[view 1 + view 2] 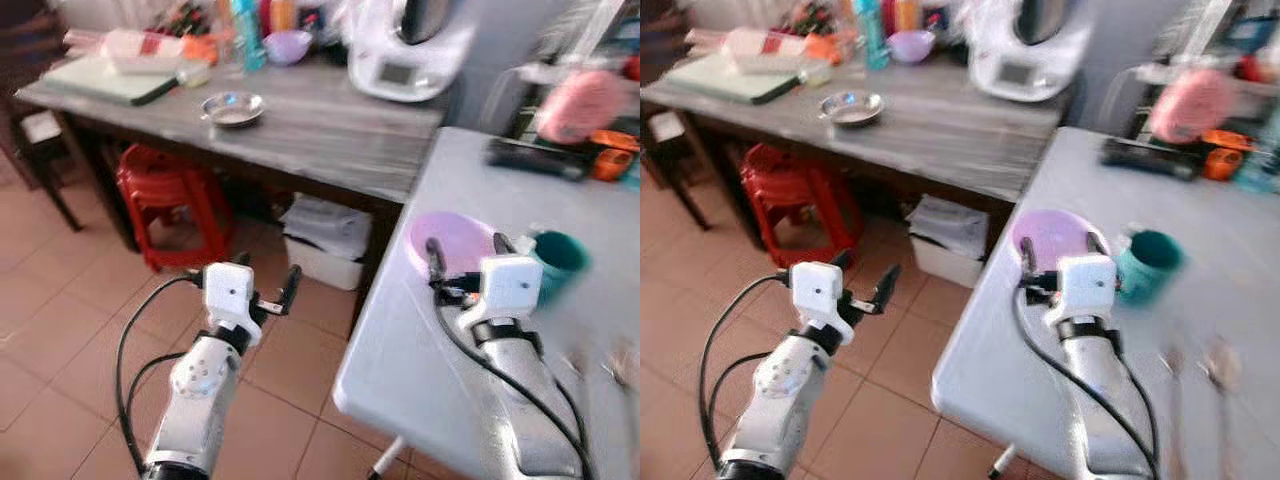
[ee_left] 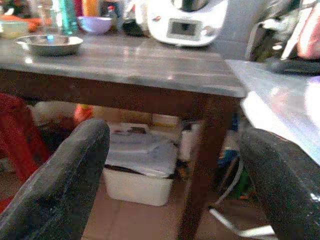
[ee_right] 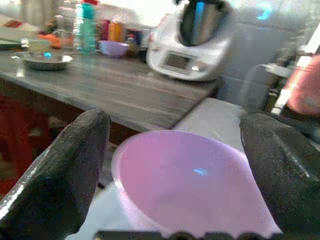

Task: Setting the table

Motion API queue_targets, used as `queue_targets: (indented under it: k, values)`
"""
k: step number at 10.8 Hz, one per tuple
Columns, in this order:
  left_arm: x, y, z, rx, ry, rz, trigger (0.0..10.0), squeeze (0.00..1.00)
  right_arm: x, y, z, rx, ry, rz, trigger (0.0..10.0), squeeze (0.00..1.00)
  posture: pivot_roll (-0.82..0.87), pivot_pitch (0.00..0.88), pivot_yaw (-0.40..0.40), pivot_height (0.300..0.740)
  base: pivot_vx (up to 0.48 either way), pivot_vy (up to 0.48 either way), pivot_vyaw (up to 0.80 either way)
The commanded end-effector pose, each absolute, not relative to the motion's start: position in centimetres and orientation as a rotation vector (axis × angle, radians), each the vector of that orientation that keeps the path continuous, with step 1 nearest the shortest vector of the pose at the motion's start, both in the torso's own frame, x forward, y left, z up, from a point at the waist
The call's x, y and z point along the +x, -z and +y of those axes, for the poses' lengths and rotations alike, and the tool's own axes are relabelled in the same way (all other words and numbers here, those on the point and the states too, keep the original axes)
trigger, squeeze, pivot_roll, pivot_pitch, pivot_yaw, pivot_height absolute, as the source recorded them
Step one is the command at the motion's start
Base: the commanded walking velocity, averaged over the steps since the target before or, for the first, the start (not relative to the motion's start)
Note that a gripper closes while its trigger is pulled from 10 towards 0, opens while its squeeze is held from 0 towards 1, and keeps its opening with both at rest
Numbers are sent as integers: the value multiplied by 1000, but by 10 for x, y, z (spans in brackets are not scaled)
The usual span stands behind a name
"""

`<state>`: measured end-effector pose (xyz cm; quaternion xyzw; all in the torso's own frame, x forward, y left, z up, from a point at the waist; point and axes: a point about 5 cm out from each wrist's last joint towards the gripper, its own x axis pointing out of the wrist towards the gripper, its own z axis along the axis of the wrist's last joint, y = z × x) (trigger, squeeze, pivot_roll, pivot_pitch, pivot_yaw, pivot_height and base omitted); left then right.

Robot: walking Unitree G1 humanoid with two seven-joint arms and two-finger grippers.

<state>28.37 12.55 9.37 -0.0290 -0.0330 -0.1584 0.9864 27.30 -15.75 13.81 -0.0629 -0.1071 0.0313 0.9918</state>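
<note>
1. Right gripper [image 1: 467, 250] spread wide over the pale grey table [image 1: 420, 390], empty, fingers flanking one round pink plastic bowl [image 3: 187, 182] just ahead
2. One teal plastic cup [image 1: 556, 262] beside the bowl
3. Left gripper [image 1: 266, 276] open and empty above the tiled floor [image 1: 60, 330]
4. Farther off, one dark wooden counter [image 1: 320, 130] bearing one steel dish [image 1: 231, 107], one lilac bowl [image 1: 287, 45], one white kitchen machine [image 1: 405, 50]; one red plastic stool [image 1: 165, 195] beneath

A shallow, glossy lilac-pink bowl [image 1: 455, 243] is sitting upright and empty near the left edge of the pale grey worktop [image 1: 400, 360], with a teal cup [image 1: 556, 262] standing upright just beside it on the right, and blurred spoons [image 1: 1200, 365] are lying nearer on the same surface.
</note>
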Motion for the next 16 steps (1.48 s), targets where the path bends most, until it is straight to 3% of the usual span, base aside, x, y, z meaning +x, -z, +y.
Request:
queue_targets:
  k: [1, 4, 9, 11, 16]
  values:
    - [284, -96, 120, -65, 338, -74, 10000, 0, 271, -142, -163, -143, -49, -231, 10000, 0, 57, 5, -12, 740, 315, 0, 0]
    - [283, -97, 119, -82, 341, -86, 10000, 0, 271, -143, -161, -154, -73, -240, 10000, 0, 57, 5, -12, 740, 196, 0, 0]
    - [262, -90, 134, -13, 571, -25, 10000, 0, 270, -144, -154, -193, -155, -231, 10000, 0, 54, 10, -15, 740, 0, 0, 0]
    - [251, -90, 135, 25, 711, -29, 10000, 0, 267, -139, -140, -265, -263, -170, 10000, 0, 51, 8, -19, 740, 0, 0, 0]
    - [250, -88, 127, 12, 738, -32, 10000, 0, 259, -114, -139, -391, -388, 50, 10000, 0, 36, 4, -25, 740, 0, 0, 0]
